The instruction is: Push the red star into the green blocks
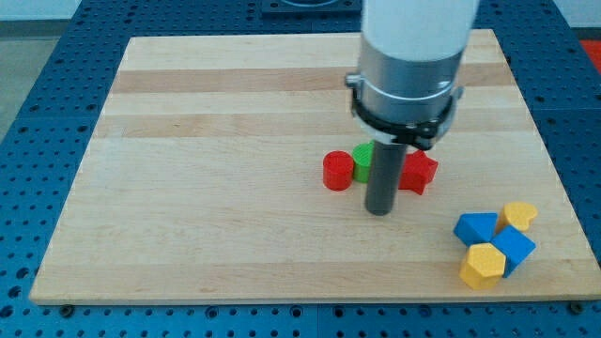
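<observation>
Presently my tip (379, 210), a bare rod holding nothing, stands just below the green block (363, 160), partly hiding it. Red star (419, 172) sits close on that green block's right, contact hidden behind the rod; red cylinder (338, 171) touches its left. Judgement: bring tip round to star's right side, push leftward through its centre, slowly, to avoid glancing off.

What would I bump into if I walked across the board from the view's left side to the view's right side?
Red cylinder → green block, shape partly hidden → my tip, just below the green block → red star → blue block → yellow block → another blue block → yellow heart.
</observation>
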You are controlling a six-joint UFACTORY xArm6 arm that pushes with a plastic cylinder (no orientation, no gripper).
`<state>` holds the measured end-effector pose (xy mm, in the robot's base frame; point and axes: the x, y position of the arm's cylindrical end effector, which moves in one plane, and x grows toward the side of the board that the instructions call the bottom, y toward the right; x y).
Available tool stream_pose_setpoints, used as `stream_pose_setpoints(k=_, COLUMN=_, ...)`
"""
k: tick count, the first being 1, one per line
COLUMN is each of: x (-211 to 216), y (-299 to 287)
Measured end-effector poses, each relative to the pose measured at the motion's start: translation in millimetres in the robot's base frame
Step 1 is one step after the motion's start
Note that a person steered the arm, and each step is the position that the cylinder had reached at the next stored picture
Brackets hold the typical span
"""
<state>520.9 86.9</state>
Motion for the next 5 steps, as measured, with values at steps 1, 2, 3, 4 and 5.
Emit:
stream_pose_setpoints(k=1, x=-1, y=44)
stream_pose_setpoints(k=2, x=-7, y=86)
stream_pose_setpoints(k=3, x=-21, y=85)
stream_pose_setpoints(k=4, x=-26, y=39)
stream_pose_setpoints(k=5, x=-40, y=6)
